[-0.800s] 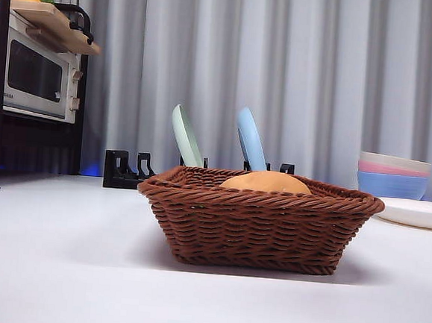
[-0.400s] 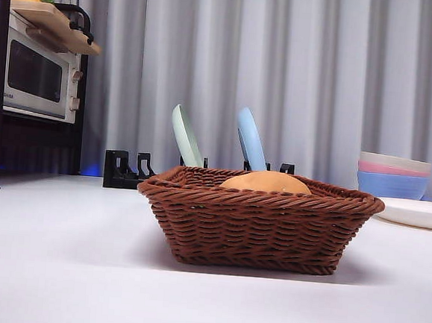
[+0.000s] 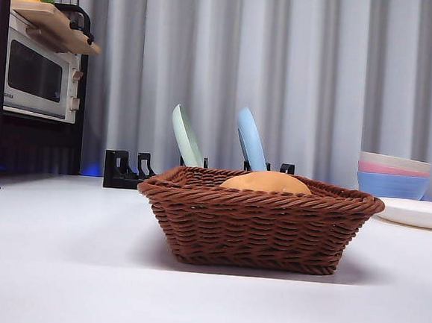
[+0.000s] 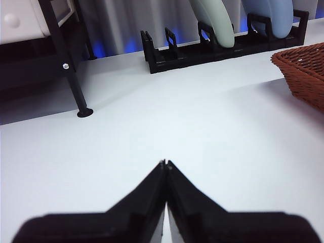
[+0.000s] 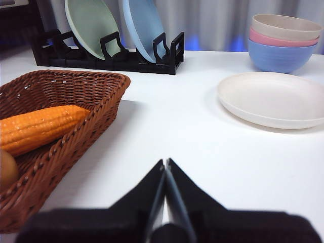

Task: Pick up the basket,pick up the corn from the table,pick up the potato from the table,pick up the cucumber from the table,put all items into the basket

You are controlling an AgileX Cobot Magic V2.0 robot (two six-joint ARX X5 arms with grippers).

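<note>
A shallow reddish-brown woven wicker basket (image 3: 259,219) with flared sides and a braided rim stands on the broad white tabletop (image 3: 58,269), near the middle of the front view. Above its rim rises the rounded top of a smooth tan potato (image 3: 267,183). In the right wrist view, a bright orange, bumpy ear of corn (image 5: 38,127) lies inside the basket, leaning against the woven wall, with the edge of the potato just beside it at the picture's border. No cucumber can be made out in any view. The left end effector (image 4: 165,163) hangs over bare tabletop, its two black jaws pressed together and holding nothing, with a corner of the basket off to one side. The right end effector (image 5: 165,162) is likewise closed and empty, over the tabletop just beside the basket. Behind the basket a black dish rack (image 3: 125,171) holds an upright pale green plate (image 3: 186,137) and a light blue plate (image 3: 250,140). Nearby are a flat cream plate (image 5: 273,99), stacked pastel bowls (image 5: 283,42), and a white microwave oven (image 3: 32,76) on a dark shelf.
</note>
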